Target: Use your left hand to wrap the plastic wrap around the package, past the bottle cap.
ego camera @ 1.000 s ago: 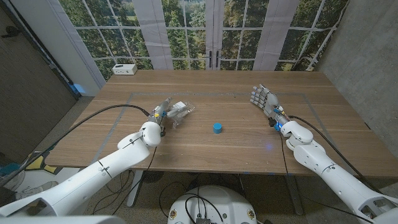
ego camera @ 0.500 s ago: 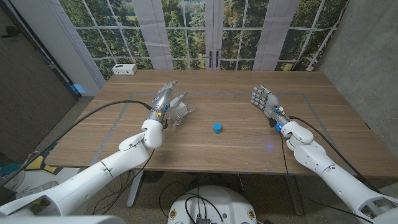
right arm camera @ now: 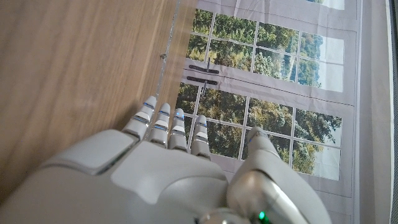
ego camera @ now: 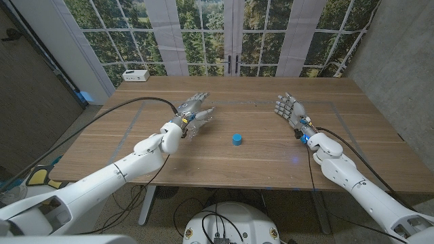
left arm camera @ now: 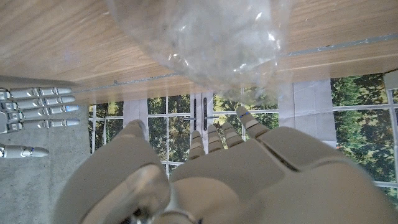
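A crumpled clear plastic wrap (ego camera: 199, 123) lies on the wooden table (ego camera: 224, 163), left of centre. My left hand (ego camera: 190, 112) reaches over it with fingers stretched out and apart, pointing toward the far right. In the left wrist view the plastic wrap (left arm camera: 205, 37) lies just beyond the fingertips (left arm camera: 214, 134) of my left hand (left arm camera: 217, 177); I see no grip on it. A small blue bottle cap (ego camera: 237, 139) sits to the right of the wrap, apart from it. My right hand (ego camera: 288, 108) stands open at the table's right, also seen as the right hand (right arm camera: 161, 180).
A white box (ego camera: 136, 75) sits at the table's far left corner. Thin tape lines (ego camera: 237, 103) mark a rectangle on the wood. Windows stand behind the far edge. The right hand's fingers (left arm camera: 37, 109) show beyond the wrap in the left wrist view.
My left hand has moved away from me and a little to the right, and its fingers have spread out over the plastic wrap. The right hand and the cap have stayed put.
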